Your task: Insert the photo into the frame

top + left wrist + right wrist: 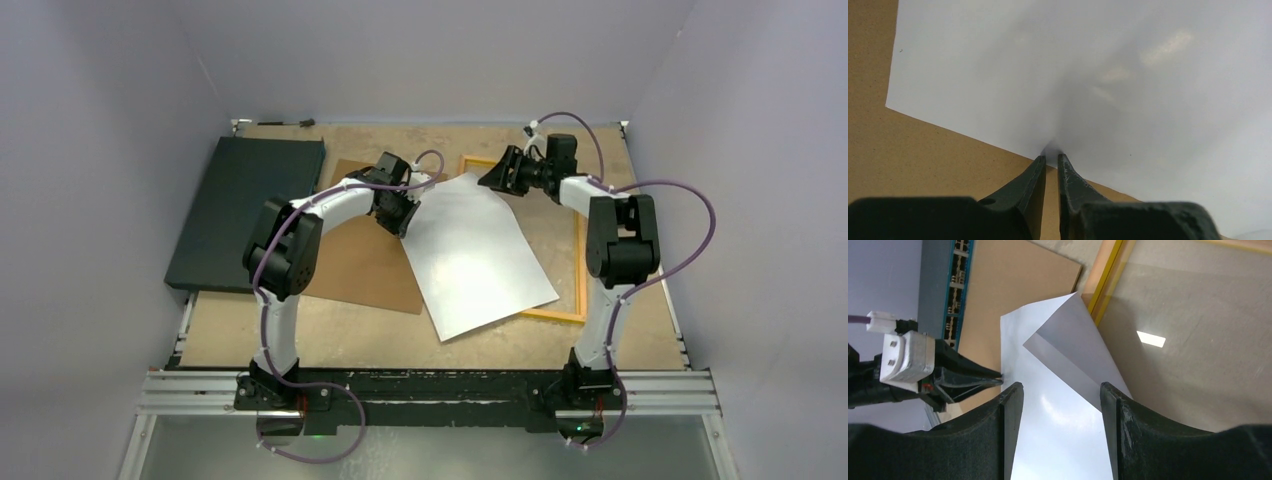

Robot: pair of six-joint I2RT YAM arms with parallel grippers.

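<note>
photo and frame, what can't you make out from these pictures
- photo printed side: faces down in every view, only part of it shows where the corner curls over
- frame left side: top view, covered by the photo; far right corner behind the right arm
- right gripper touching the photo's curled corner or not: right wrist view, jaws open around it, contact unclear
- left gripper tips: left wrist view, blurred in shadow where they pinch the photo's edge

No readable text, labels, brands or numbers in any view. The photo shows its white back, blank. The frame, backing board and dark slab show no legible marks.
</note>
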